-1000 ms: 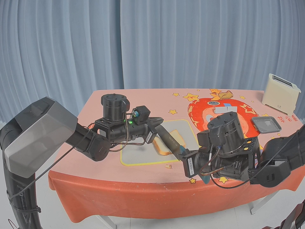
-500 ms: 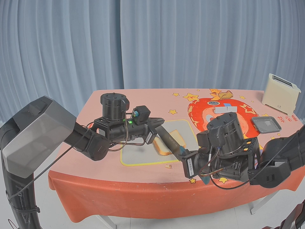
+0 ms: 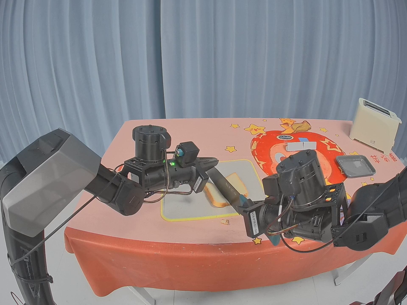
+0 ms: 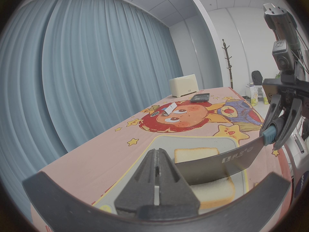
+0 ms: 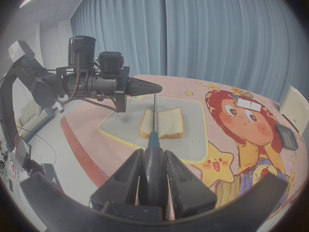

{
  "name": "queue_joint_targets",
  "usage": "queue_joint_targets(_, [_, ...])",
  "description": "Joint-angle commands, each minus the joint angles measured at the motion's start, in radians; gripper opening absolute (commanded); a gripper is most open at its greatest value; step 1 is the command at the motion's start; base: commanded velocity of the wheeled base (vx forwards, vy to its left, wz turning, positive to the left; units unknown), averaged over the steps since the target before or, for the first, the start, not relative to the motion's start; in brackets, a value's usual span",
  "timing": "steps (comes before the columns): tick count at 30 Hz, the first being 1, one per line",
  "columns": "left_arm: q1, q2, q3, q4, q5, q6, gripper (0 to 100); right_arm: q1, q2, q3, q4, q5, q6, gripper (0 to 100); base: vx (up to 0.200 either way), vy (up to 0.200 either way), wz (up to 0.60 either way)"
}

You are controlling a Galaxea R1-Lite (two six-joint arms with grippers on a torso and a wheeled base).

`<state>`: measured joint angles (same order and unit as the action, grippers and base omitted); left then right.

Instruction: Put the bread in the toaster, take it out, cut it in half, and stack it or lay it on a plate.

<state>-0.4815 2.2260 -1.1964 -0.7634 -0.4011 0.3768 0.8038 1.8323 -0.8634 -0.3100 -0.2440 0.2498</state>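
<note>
Entry: halving cut, under way by my reading. Bread [image 5: 167, 121], one slice, lies flat on the grey cutting mat [image 5: 193, 139] toward the front edge of the counter [image 3: 127, 217], left of its middle. Knife [image 4: 219, 165]: the blade stands on edge across the slice, handle toward the front edge. In the right wrist view it looks plumb and shows more of the slice to its right than to its left, but I cannot tell whether it has reached the mat. Right tool [image 5: 154, 153]: clamped on the knife handle. Left tool [image 4: 156, 165]: fingers together, holding nothing, tip just beside the far end of the blade. Whether it touches the spine I cannot tell. Toaster [image 3: 375, 126] sits at the far right corner. Plate [image 3: 355, 166], grey and shallow, sits near the right edge in front of the toaster, well apart from the mat. Handling note: I would hold the blade upright and press straight down with short sawing strokes, since a soft slice will likely slide or tear if dragged. The left tool could steady the blade tip or pin the bread, clear of the cutting edge. I would confirm the halves separate before lifting.
</note>
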Motion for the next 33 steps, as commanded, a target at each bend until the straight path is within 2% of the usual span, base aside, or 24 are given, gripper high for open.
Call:
queue_joint_targets(1, [0.001,0.006,0.004,0.004,0.001,0.001,0,-0.002,-0.002,0.001,0.0,0.0,0.0,0,0.0,0.0,0.0])
queue_joint_targets(6, [0.0,0.011,0.017,0.004,-0.001,-0.004,0,-0.005,-0.001,0.003,0.0,0.0,0.0,0,0.0,0.0,0.0])
queue_joint_targets(10, [-0.002,0.011,0.014,0.006,-0.001,-0.024,0,-0.008,0.002,0.003,0.0,0.0,0.0,0,0.0,0.0,0.0])
queue_joint_targets(13, [-0.002,0.004,-0.006,0.006,-0.001,-0.075,0,-0.006,0.004,0.003,0.0,0.0,0.0,0,0.0,0.0,0.0])
queue_joint_targets(14, [-0.002,0.004,-0.008,0.004,-0.001,-0.081,0,-0.006,0.002,0.003,0.0,0.0,0.0,0,0.0,0.0,0.0])
queue_joint_targets(16, [-0.006,-0.002,-0.026,0.004,-0.001,-0.136,0,-0.006,-0.001,0.003,0.0,-0.001,0.0,0,0.0,0.0,0.0])
queue_joint_targets(17, [-0.006,-0.002,-0.026,0.004,-0.001,-0.136,0,-0.006,-0.001,0.003,0.0,-0.001,0.0,0,0.0,0.0,0.0])
queue_joint_targets(18, [-0.008,-0.002,-0.038,0.003,-0.001,-0.161,0,-0.005,-0.004,0.003,0.0,0.0,0.002,0,0.0,0.0,0.0])
queue_joint_targets(24, [-0.012,-0.002,-0.088,0.004,-0.002,-0.168,0,0.002,-0.001,0.004,0.003,-0.003,0.0,0,0.0,0.0,0.0])
queue_joint_targets(33, [-0.028,0.011,0.026,0.001,-0.009,-0.153,0,0.003,-0.002,-0.005,0.0,-0.004,-0.001,0,0.0,0.0,0.0])
